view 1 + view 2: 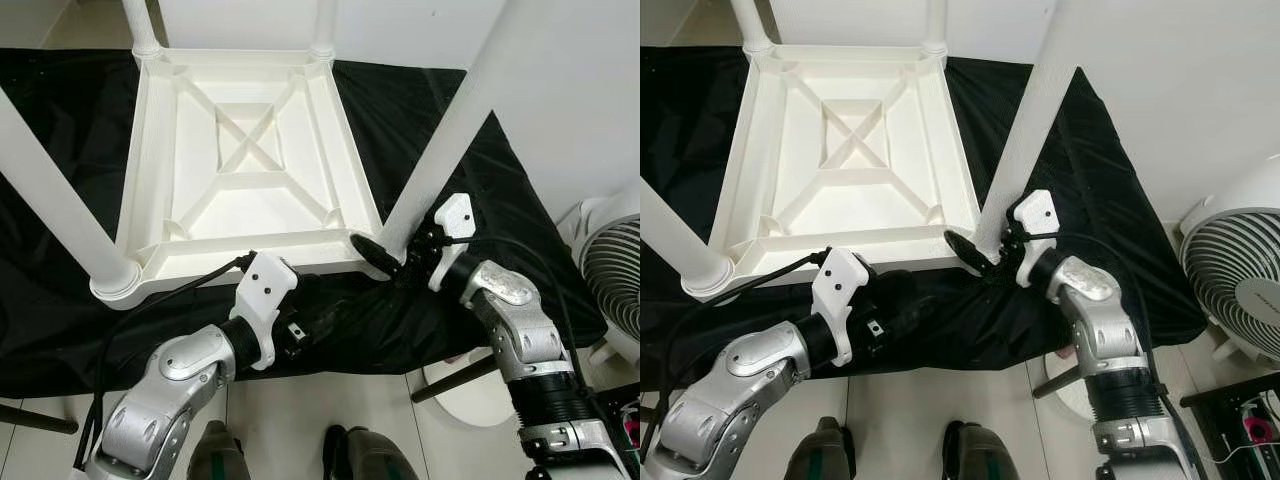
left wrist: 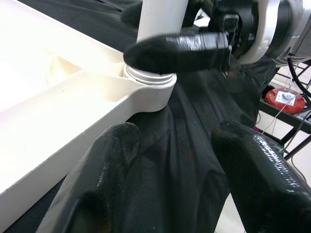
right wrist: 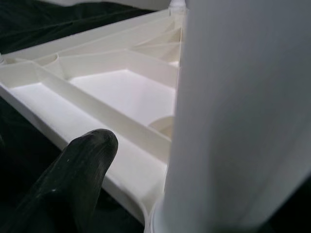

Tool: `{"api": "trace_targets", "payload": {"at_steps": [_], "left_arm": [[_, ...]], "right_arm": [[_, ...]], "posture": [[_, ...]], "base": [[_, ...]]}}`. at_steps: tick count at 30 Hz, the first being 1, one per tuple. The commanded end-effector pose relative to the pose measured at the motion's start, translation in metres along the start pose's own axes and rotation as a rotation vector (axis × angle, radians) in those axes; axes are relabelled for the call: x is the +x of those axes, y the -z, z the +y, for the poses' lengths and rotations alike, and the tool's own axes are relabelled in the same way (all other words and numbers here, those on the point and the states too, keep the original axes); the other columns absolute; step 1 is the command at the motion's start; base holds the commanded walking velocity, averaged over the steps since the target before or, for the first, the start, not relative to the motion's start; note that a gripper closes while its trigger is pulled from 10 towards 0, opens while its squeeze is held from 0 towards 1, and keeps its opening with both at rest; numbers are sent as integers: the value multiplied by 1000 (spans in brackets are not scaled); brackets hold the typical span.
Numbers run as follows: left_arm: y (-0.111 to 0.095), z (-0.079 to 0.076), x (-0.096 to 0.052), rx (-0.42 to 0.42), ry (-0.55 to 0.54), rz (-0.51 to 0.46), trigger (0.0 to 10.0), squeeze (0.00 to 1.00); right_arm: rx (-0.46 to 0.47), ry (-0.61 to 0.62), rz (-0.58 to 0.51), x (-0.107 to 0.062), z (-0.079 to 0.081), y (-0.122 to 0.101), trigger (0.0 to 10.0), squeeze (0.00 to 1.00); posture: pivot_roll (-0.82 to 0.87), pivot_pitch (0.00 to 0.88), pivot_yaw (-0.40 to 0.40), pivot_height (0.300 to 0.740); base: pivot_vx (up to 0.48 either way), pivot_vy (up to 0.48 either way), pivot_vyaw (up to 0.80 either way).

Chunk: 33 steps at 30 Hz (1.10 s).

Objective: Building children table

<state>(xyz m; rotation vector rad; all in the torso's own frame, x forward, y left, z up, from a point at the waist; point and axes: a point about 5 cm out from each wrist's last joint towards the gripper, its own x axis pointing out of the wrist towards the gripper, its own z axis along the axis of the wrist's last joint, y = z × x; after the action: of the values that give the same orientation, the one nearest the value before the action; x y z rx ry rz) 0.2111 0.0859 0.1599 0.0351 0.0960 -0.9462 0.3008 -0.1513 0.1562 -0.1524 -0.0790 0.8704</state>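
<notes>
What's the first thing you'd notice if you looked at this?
A white table top lying upside down on a black cloth, its white legs sticking up. At its near right corner, the right gripper is open around one leg near its base, while the left gripper waits open over the cloth beside it.

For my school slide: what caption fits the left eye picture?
Robot's right hand is open around a white leg at the upside-down table's corner; left hand waits open.

A wide black fabric sheet (image 1: 470, 160) covers the work surface, creased, its front edge hanging over pale floor tiles (image 1: 300, 410). A white round-grilled electric fan (image 1: 1240, 270) stands on the floor at the far right, beside white wall (image 1: 580, 90).
</notes>
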Motion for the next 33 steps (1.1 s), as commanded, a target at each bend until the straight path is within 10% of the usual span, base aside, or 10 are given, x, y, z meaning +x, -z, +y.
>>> {"api": "trace_targets", "payload": {"at_steps": [1,4,14,25,33], "left_arm": [[0,-2,1,-4,-15,7,10000,0],[0,-1,1,-5,-17,6,10000,0],[0,-1,0,-7,-33,3,10000,0],[0,0,3,-12,-32,-3,10000,0],[0,0,1,-11,-31,2,10000,0]], "right_arm": [[-10,-16,9,-1,-2,1,8471,0],[-17,-12,14,2,-3,6,0,0],[27,105,-27,11,-3,4,0,0],[127,613,-35,31,18,8,0,0],[120,768,-55,34,32,2,0,0]], "posture": [[83,99,-45,740],[85,100,-47,740],[90,102,-55,740],[71,111,-53,740],[82,119,-46,740]], "base": [[0,0,0],[0,0,0],[0,0,0],[0,0,0],[0,0,0]]}}
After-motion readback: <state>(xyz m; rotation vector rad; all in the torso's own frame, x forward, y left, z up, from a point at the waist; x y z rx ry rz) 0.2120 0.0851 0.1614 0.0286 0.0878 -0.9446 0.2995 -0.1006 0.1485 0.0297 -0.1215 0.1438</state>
